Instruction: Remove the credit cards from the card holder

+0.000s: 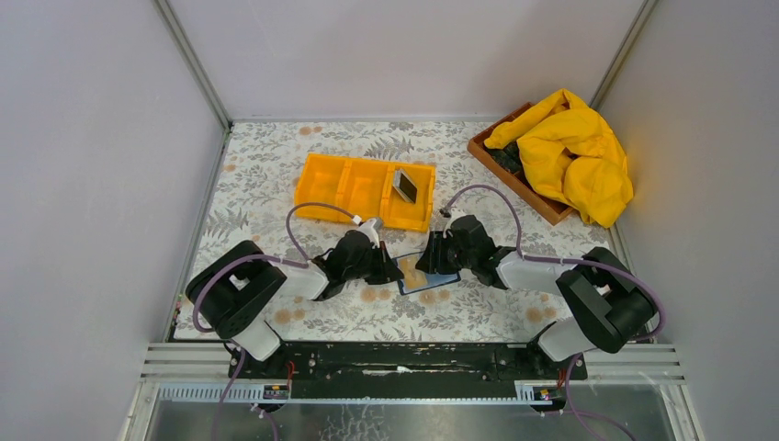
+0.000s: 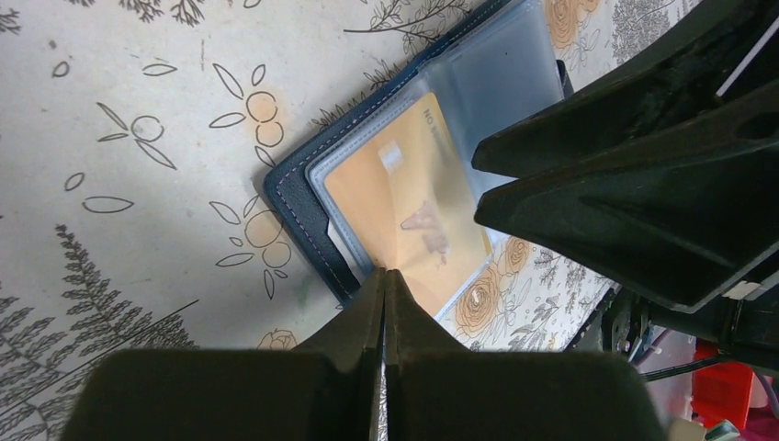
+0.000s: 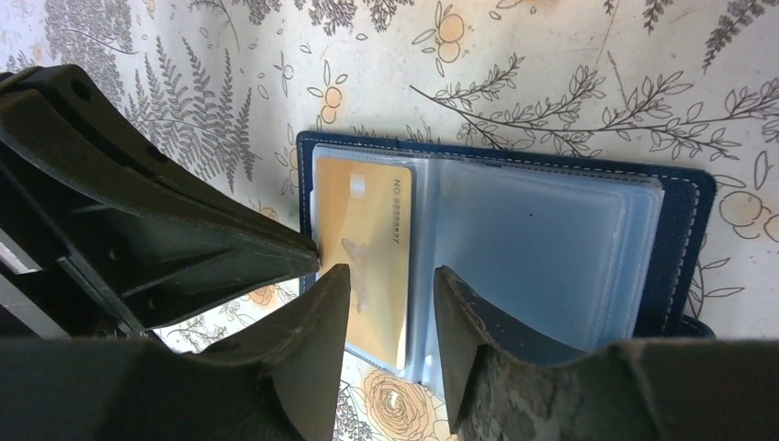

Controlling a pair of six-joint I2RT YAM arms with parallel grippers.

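Lying open between left gripper (image 1: pixel 395 273) and right gripper (image 1: pixel 426 265): card holder (image 1: pixel 423 283).

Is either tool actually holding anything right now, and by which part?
Nothing looks gripped. The left tool is shut, its tip at the card holder's edge beside the orange card; the right tool stands open over that card.

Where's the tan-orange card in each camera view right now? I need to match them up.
Top external: tan-orange flat plastic card, a small patch just below picture centre.
Left wrist: centre, behind clear plastic.
Right wrist: centre-left, in the open holder's left half.
Shared landmark: the dark blue stitched card holder framing it.
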